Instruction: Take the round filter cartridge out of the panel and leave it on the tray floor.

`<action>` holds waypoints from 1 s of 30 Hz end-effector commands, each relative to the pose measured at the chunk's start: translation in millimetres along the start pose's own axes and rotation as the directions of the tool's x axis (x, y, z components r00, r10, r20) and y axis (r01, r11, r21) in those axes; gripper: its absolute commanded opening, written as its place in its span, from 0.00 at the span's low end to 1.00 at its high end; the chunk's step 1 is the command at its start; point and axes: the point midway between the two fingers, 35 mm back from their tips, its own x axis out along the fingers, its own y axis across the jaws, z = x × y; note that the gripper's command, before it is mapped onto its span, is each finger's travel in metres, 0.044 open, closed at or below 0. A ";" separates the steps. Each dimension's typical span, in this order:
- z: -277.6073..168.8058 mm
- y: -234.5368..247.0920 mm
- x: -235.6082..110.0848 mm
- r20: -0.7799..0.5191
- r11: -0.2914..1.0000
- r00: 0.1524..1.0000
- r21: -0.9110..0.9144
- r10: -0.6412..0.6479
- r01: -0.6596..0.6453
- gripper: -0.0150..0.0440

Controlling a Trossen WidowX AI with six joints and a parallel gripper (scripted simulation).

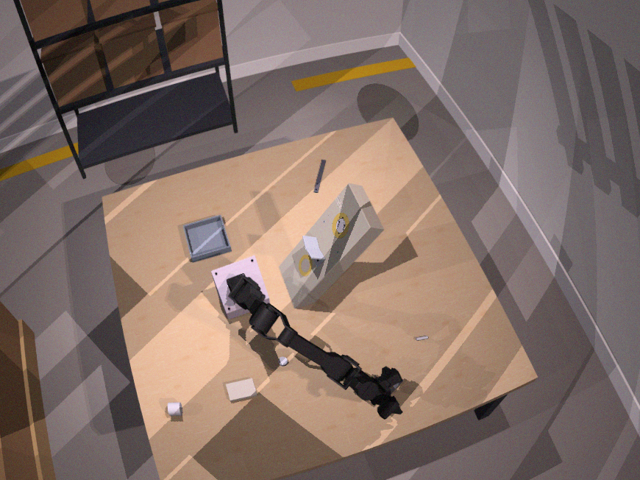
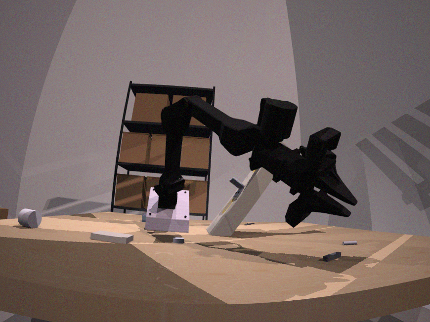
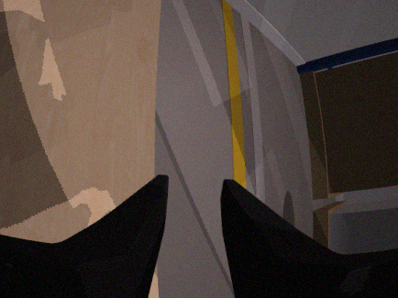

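The service panel leans on the table. A round light face with dark marks, seemingly the cartridge, sits in its upper yellow ring; its slots are too small to make out. A second yellow ring lies lower, beside a raised pale flap. The blue-grey tray looks empty, left of the panel. My gripper is partly open with nothing between its fingers. It is in the air over the table's near right part, away from panel and tray.
The pink base block stands between tray and panel. A white cylinder, white block, small disc, light rod and dark bar lie on the table. A dark strip lies behind the panel.
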 end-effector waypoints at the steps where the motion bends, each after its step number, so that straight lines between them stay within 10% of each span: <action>1: 61.0 17.4 -16.8 0.108 0.997 0.992 0.030 0.061 -0.065 0.44; 16: 266.9 81.6 -169.0 0.527 0.940 0.790 -0.054 0.312 -0.336 0.44; 30: 337.6 137.9 -372.1 0.692 0.827 0.475 -0.342 0.543 -0.447 0.44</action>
